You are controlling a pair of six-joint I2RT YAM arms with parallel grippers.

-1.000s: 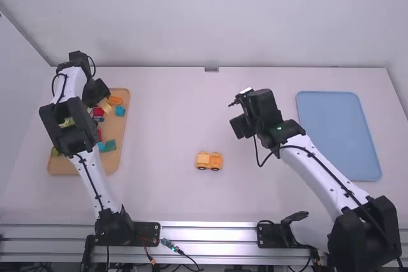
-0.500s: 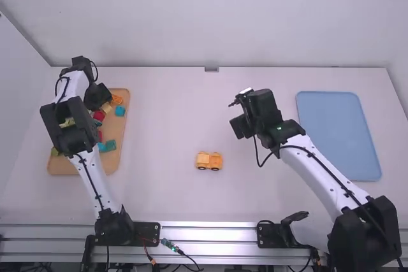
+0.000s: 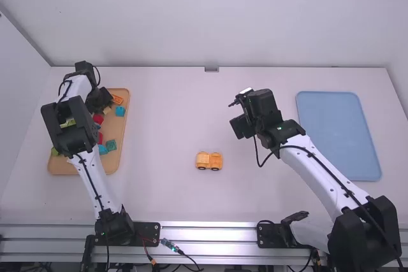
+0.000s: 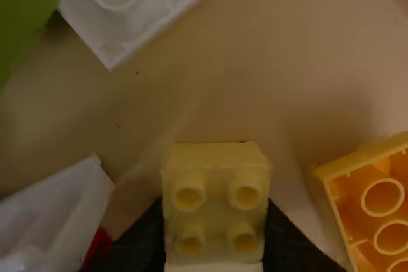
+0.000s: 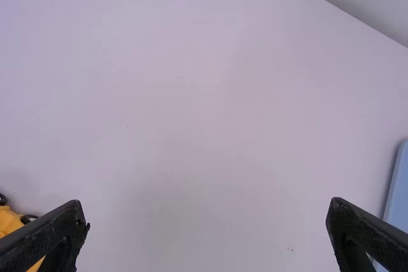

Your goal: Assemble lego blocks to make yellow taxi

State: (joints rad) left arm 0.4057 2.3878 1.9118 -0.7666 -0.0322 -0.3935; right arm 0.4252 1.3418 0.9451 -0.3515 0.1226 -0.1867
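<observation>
Yellow and orange, the car (image 3: 209, 161) stands on the white bench (image 3: 255, 202), well to the right of the tray (image 3: 122, 128); its dark wheels face the arms.

The left pincer (image 3: 99, 101) is down over the tray, at the far part from the arm bases; it is snug on a yellow block (image 4: 215, 199), one black finger touching each side; four bumps show on the block. Near that block are a flat white block (image 4: 143, 4), another white block (image 4: 54, 211), a bit of a red block (image 4: 99, 246), a blurry green thing (image 4: 25, 17) and an orange block (image 4: 382, 202) with its hollow side up.

More blocks lie in the tray; a blue block (image 3: 120, 111) is near its right edge; a teal block (image 3: 111, 145) is on the part nearer the arm bases; a lime block (image 3: 55, 151) is by its left edge.

The right pincer (image 3: 241, 127) hangs to the right of the tray, past the car; in its wrist view the right pincer (image 5: 209, 213) is wide, with nothing between its black fingers. The blue mat (image 3: 338, 135) lies flat on the bench, farthest right of the tray.
</observation>
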